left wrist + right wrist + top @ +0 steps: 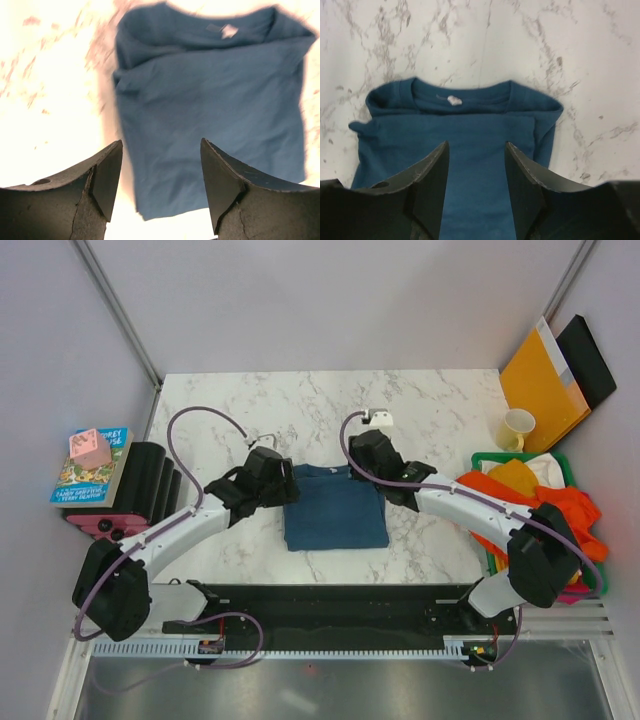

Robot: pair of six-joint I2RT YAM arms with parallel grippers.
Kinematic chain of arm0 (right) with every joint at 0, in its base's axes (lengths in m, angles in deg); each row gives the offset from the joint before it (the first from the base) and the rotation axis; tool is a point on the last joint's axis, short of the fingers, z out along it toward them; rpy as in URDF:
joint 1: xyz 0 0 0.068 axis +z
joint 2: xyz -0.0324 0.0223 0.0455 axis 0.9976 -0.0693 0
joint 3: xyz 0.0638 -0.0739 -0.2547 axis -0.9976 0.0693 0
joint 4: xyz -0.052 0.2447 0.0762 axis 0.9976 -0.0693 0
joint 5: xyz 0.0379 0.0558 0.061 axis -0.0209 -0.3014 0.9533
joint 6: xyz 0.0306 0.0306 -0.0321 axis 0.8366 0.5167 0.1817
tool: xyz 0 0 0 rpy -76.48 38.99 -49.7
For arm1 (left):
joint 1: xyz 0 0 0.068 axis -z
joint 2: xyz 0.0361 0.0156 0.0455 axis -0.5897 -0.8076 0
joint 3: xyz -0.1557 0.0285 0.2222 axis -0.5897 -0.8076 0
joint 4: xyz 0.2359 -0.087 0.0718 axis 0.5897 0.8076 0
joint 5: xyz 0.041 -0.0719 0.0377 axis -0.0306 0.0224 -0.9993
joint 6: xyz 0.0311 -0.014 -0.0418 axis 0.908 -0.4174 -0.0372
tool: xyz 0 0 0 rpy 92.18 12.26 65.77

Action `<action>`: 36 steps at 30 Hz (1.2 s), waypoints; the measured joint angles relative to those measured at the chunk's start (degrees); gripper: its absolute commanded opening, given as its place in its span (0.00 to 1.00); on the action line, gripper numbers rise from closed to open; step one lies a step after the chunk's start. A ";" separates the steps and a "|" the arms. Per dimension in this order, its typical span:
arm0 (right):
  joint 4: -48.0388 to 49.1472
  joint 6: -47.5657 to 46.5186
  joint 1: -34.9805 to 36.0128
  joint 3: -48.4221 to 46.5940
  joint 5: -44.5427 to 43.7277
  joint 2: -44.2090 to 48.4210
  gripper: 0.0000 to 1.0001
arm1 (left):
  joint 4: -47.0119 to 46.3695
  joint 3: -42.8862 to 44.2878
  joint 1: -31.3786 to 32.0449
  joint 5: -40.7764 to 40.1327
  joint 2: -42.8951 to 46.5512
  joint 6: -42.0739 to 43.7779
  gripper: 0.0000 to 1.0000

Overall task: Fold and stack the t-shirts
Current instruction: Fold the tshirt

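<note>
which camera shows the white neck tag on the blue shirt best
The right wrist view: the white neck tag sits sharp inside the collar of the blue t-shirt. The left wrist view shows it too, but blurred and washed out. In the top external view it is too small to make out.
</note>
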 measured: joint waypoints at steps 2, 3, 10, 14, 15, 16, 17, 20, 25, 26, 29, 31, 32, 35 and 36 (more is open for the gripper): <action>0.98 -0.09 2.62 2.16 -0.26 0.02 0.57 | 0.63 -3.13 0.00 -0.46 1.95 -0.02 0.71; 1.46 -0.20 4.15 3.43 -0.66 0.02 0.59 | 1.38 -4.66 0.00 -0.96 3.23 -0.04 0.72; 3.74 -2.29 8.98 8.96 -3.13 -0.26 0.62 | 6.32 -8.35 0.00 -4.79 13.84 -0.02 0.73; 5.49 -3.19 8.57 8.94 -4.26 -3.54 0.62 | 8.22 -7.02 0.00 -6.34 15.23 -0.02 0.74; 5.49 -3.15 8.57 8.96 -4.22 -4.55 0.62 | 8.74 -6.73 0.00 -6.54 15.23 -0.02 0.74; 5.64 -3.10 8.55 9.16 -4.15 -5.77 0.62 | 9.35 -6.49 0.00 -6.99 15.23 -0.02 0.74; 5.73 -2.97 8.55 9.46 -4.00 -6.49 0.62 | 9.77 -6.34 0.00 -7.34 15.23 -0.02 0.75; 5.92 -2.40 8.55 11.21 -3.50 -7.89 0.62 | 11.41 -5.86 -0.28 -8.85 15.28 -0.02 0.78; 6.10 -1.68 8.57 12.02 -2.71 -9.07 0.62 | 13.27 -4.66 -2.14 -10.78 15.34 0.00 0.82; 6.27 -1.62 8.55 12.04 -2.67 -9.05 0.63 | 13.38 -4.28 -2.38 -11.50 15.34 0.04 0.82; 6.93 -1.46 8.55 12.15 -2.67 -8.70 0.64 | 12.55 -3.91 -2.84 -14.45 15.47 0.44 0.82; 7.06 -1.33 8.55 12.63 -2.64 -6.88 0.64 | 10.73 -4.61 -3.23 -17.35 16.17 1.49 0.82; 6.99 -1.33 8.55 12.70 -2.62 -5.44 0.64 | 8.57 -5.79 -3.50 -19.23 17.05 2.71 0.81; 7.37 -1.49 8.55 12.50 -2.58 0.83 0.65 | -1.05 -11.91 -5.25 -23.21 20.41 8.79 0.81; 7.43 -1.57 8.55 12.26 -2.60 2.71 0.65 | -5.03 -14.27 -6.25 -23.82 21.09 11.13 0.81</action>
